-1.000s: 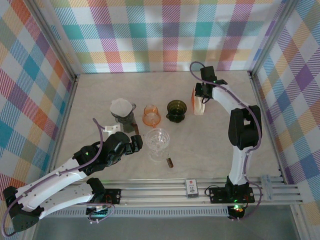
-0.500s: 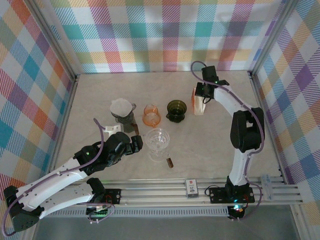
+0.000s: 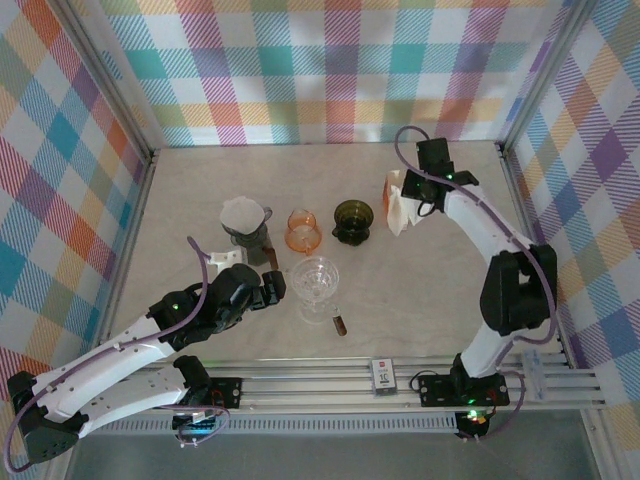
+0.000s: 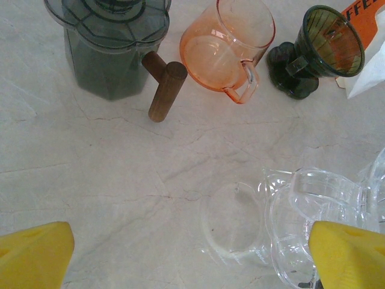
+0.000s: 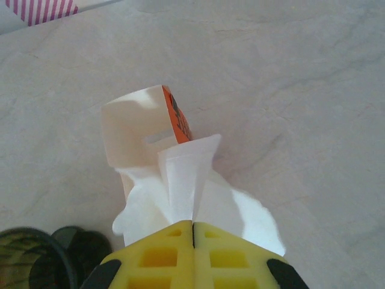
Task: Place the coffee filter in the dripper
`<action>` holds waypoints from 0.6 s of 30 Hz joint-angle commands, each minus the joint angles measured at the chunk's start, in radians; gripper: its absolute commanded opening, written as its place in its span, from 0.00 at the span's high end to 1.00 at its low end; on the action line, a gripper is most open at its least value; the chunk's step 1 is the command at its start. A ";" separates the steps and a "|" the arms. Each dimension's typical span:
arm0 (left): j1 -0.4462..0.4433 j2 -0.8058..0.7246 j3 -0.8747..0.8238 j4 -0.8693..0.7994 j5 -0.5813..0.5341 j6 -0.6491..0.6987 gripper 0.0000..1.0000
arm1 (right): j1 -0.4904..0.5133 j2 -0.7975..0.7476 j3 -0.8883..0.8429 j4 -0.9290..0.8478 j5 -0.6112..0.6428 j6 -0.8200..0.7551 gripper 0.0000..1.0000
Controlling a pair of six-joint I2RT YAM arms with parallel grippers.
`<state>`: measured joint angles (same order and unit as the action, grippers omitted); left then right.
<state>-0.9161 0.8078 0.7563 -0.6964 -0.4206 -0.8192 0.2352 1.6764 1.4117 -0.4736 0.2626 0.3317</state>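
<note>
While the right gripper is clenched on a folded white paper coffee filter at the mouth of the white and orange filter carton, near the far right corner of the surface, the step in hand looks like the pick. Whether the filter is free of the carton I cannot tell.

Next it must be carried left and lowered, opened out, into a cone. The dark green glass dripper stands nearest. The clear glass dripper lies mid-surface just beside the released left gripper.

Underneath is a pale marbled tabletop, with walls of pastel plaid cloth along its left, far and right edges.
</note>
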 commanded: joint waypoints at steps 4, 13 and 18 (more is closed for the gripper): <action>-0.009 0.021 0.041 0.011 0.000 0.010 0.00 | 0.012 -0.156 -0.073 0.001 0.024 -0.010 1.00; -0.009 0.022 0.047 0.009 0.011 0.012 0.00 | 0.103 -0.378 -0.121 -0.056 -0.058 -0.017 1.00; -0.010 0.025 0.062 -0.003 0.004 0.023 0.00 | 0.163 -0.501 -0.135 -0.123 -0.246 -0.019 1.00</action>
<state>-0.9161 0.8307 0.7742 -0.6975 -0.4099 -0.8173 0.3759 1.2293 1.2881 -0.5400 0.1581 0.3241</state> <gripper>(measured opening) 0.999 0.064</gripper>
